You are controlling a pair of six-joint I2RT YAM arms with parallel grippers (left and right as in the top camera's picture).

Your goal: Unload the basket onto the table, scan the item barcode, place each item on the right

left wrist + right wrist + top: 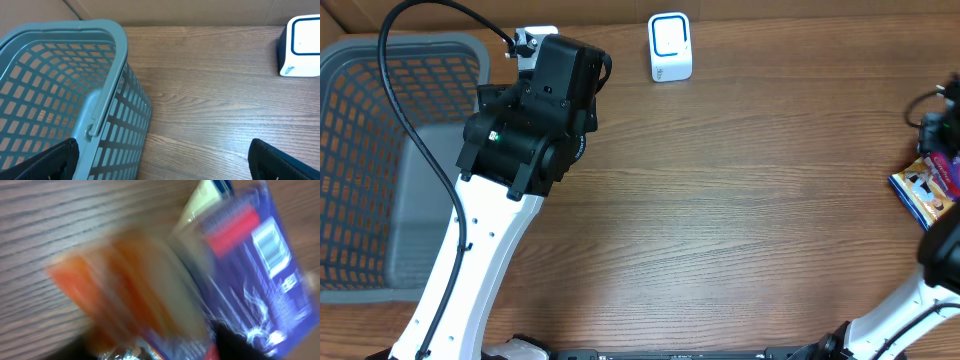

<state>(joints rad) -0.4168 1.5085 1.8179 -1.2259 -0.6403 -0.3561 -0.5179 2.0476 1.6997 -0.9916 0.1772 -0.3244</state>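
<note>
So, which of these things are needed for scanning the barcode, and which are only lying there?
For the job: purple packet, its barcode showing; white box, probably the scanner.
Only lying about: grey basket; orange packet, blurred.

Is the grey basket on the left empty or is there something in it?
Empty, as far as visible: overhead, the basket shows only bare mesh walls and floor, nothing inside.

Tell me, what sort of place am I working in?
Likely a mock shop checkout on a wooden table: a grey shopping basket, a small white barcode scanner, and packaged items at the right edge.
</note>
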